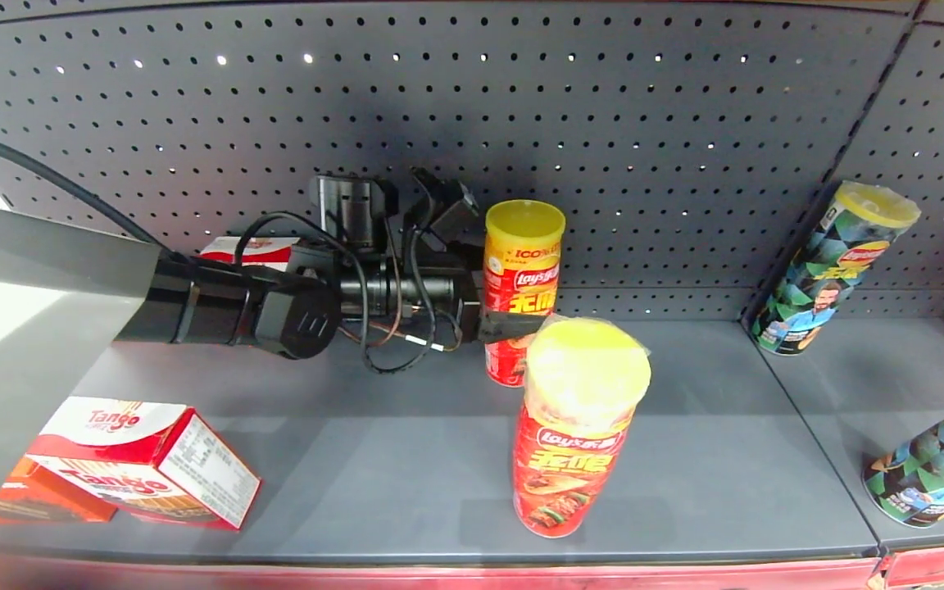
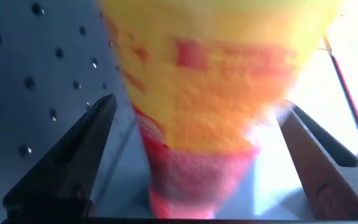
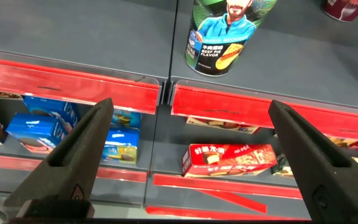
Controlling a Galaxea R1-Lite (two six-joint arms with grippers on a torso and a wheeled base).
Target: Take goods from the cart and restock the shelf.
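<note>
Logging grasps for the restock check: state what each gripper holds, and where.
Nothing is clamped. The left gripper is open, astride the lower half of the rear chip can. The right gripper is open and empty.

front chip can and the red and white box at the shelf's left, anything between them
Nothing: in the head view the grey shelf is bare between the front chip can and the red and white box.

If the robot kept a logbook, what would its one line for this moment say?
left jaws: open, astride rear chip can | can: upright on shelf, behind front can | right jaws: open, empty
</note>
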